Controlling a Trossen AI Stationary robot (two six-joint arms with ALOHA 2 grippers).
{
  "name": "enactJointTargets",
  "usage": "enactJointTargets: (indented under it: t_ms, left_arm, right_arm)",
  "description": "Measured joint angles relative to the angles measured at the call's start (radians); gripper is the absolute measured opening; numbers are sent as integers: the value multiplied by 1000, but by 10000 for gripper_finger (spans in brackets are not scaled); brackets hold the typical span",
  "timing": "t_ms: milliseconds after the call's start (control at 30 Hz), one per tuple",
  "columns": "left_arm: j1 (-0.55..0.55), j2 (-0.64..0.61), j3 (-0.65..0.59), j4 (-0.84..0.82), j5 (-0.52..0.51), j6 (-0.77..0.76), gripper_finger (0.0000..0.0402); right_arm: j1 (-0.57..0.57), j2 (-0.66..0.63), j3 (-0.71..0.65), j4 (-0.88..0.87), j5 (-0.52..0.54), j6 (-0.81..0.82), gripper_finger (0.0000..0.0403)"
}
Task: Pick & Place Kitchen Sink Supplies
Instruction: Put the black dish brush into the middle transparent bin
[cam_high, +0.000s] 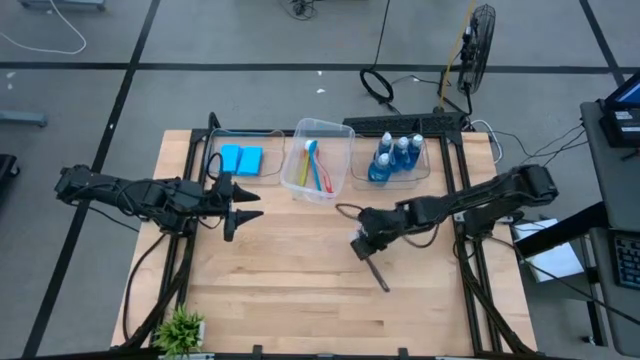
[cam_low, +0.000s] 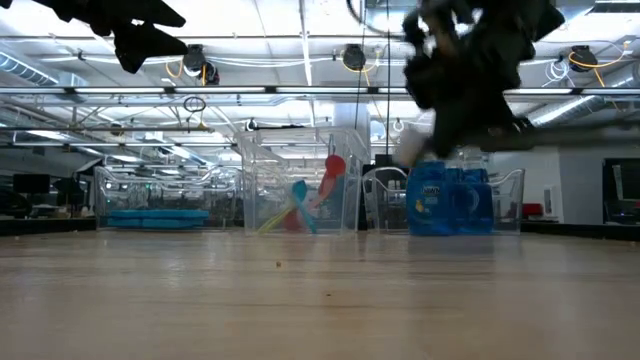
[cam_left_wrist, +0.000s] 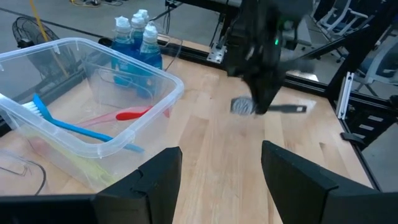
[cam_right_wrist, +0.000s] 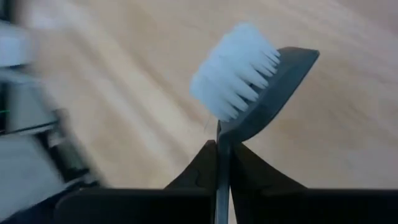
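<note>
Grey brush (cam_right_wrist: 252, 81), white bristles on a dark head, sits pinched at its thin neck between the pressed-together fingers of the right gripper (cam_high: 365, 247). From the high view its handle trails out of the jaws toward the table's near edge, so the long axis runs slantwise to the board's grain, head at the gripper and tail away from it. The low view puts the gripper well above the wood, so the brush looks lifted. The middle bin (cam_high: 345, 165), holding the other brushes (cam_high: 312, 165), lies beyond the right gripper and to its left, level with the bottles (cam_high: 398, 155) beside it. I judge the carry must swing that way. The left gripper (cam_high: 235, 212) hangs spread and empty, just before the sponges (cam_high: 241, 159). Motion blur hides how much handle is clear of the table, and the handle's end is cut off in the right wrist view.
</note>
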Motion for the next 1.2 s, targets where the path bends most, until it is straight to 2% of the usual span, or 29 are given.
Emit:
enactJointTargets:
  t_ms: [200,467,567,833,900,1200]
  left_arm:
    - [0,0,0,-1,0,0,223]
    - [0,0,0,0,0,0,223]
    - [0,0,0,0,0,0,223]
    - [0,0,0,0,0,-1,223]
    - [0,0,0,0,0,-1,223]
    - [0,0,0,1,-1,-4,223]
  right_arm:
    - [-50,-151,0,200,-10,-203,9]
    - [-112,-286,0,519,-141,-540,9]
    - [-131,-307,0,628,-184,-601,9]
    - [-191,-320,1,889,-181,-687,9]
    - [-209,-321,1,941,-138,-712,9]
    - [-290,-320,1,973,243,-746,9]
